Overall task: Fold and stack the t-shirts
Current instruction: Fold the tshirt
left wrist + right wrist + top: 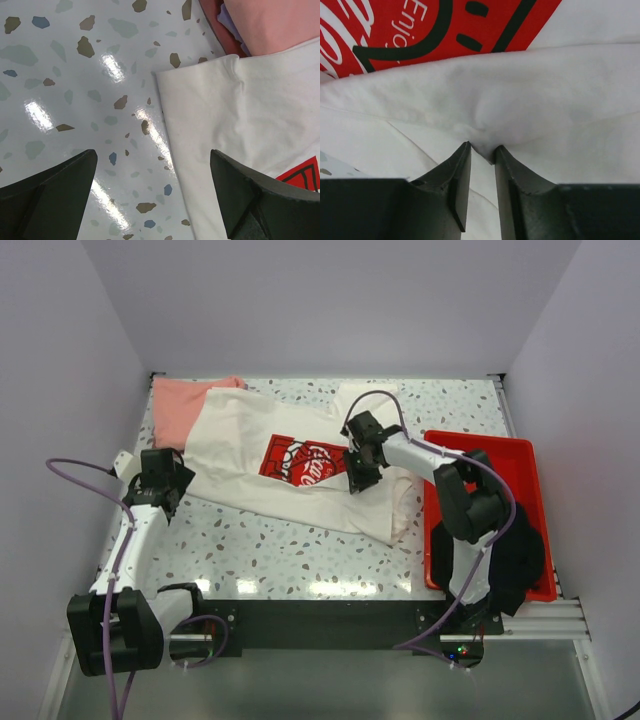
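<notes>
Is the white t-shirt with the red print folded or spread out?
Partly folded: the white t-shirt lies print up, but a fold covers part of the print and is pinched in the right gripper.

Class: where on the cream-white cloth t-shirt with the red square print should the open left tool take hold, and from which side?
Grip the cream-white cloth t-shirt at its straight outer edge, sliding in from the speckled table side. That edge lies flat between the left tool's open fingers, while the right tool pinches the middle.
</notes>
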